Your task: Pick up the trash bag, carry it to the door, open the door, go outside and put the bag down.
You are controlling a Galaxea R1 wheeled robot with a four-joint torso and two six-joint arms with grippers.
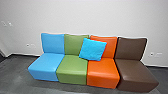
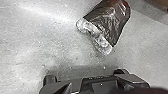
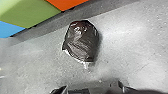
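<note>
A dark brown, shiny trash bag with a crumpled clear-white top lies on the grey floor in the left wrist view. The dark body of my left gripper stands apart from it, with floor showing between them. In the right wrist view the same trash bag rests on the floor close to the couch, and my right gripper is also apart from the bag, its dark body partly visible.
Against a pale wall in the head view stands a row of armless seats: blue, green, orange and brown. A bright blue cushion leans across the green and orange backs. Dark carpet runs in front.
</note>
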